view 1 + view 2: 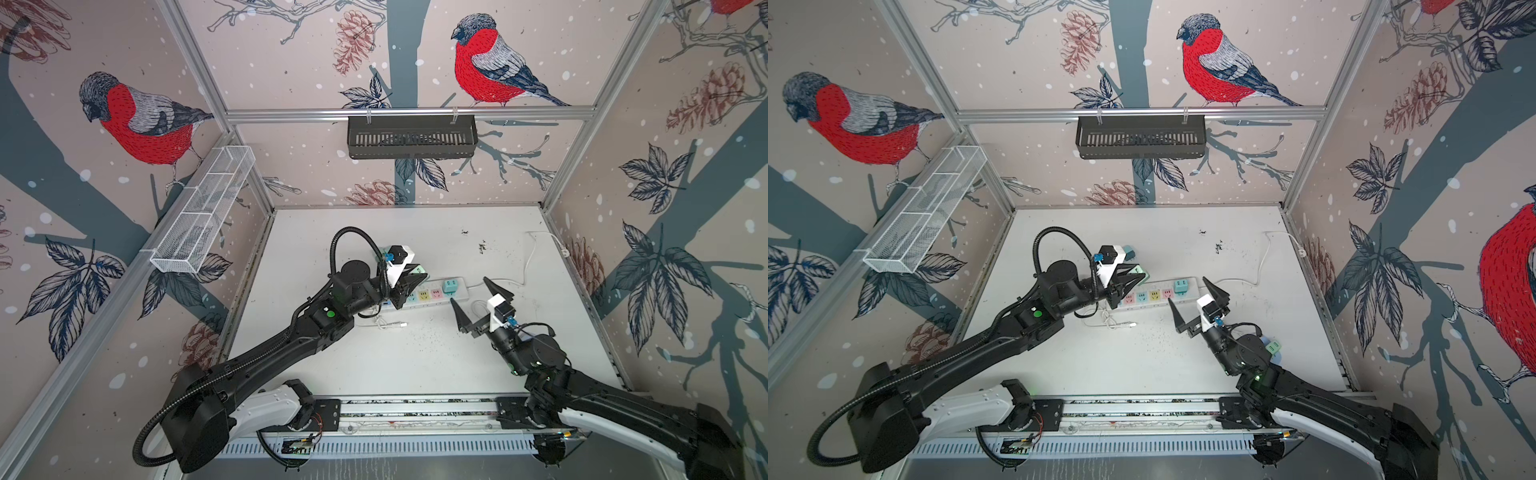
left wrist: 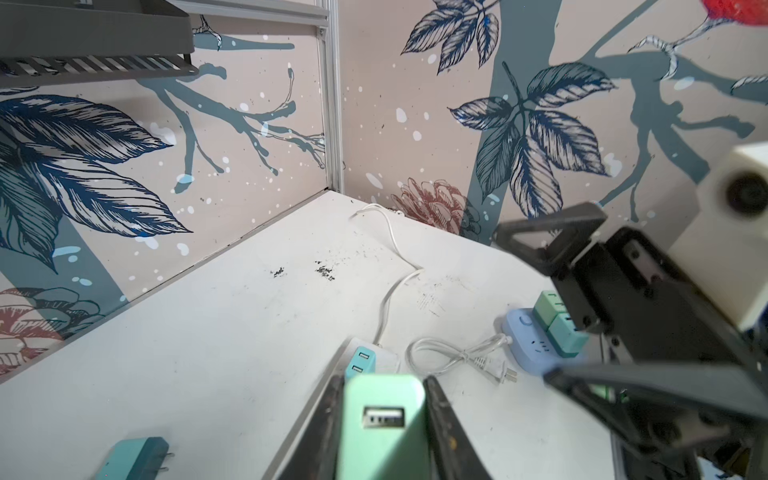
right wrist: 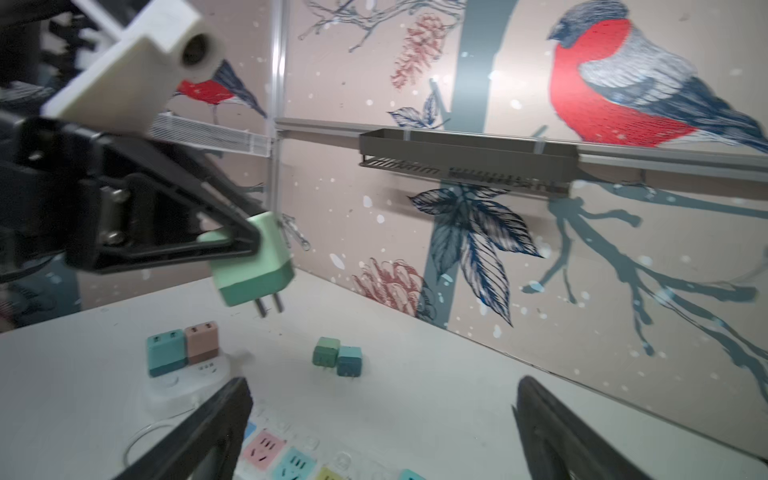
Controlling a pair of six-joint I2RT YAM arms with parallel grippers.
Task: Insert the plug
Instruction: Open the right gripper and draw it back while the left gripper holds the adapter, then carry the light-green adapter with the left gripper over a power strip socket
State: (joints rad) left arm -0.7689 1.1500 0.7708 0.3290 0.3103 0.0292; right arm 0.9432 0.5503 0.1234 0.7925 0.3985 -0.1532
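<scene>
The left gripper [image 1: 411, 278] is clamped tight on the mint green plug [image 3: 249, 270]. It holds the plug in the air over the white power strip [image 1: 432, 294], prongs pointing down and clear of the sockets. By the strip's right end, the right gripper [image 1: 469, 291] gapes wide, holding nothing.

A: Power strips?
B: Three: long strip [image 1: 430, 295], small white strip [image 3: 183, 384], blue strip [image 2: 536, 353].
A: Plugs?
B: Eight. One held plug [image 3: 249, 257], one teal plug [image 1: 449, 286] on the long strip, a teal-and-pink pair [image 3: 165, 351] on the small white, a green pair [image 2: 559, 328] on the blue, a loose pair [image 3: 326, 351].
A: Cords?
B: Three white cords [image 1: 528, 257].
A: Rest?
B: Two grippers, left gripper [image 1: 409, 286] and right gripper [image 1: 469, 291]. Two baskets: black basket [image 1: 411, 137], wire basket [image 1: 203, 208].
</scene>
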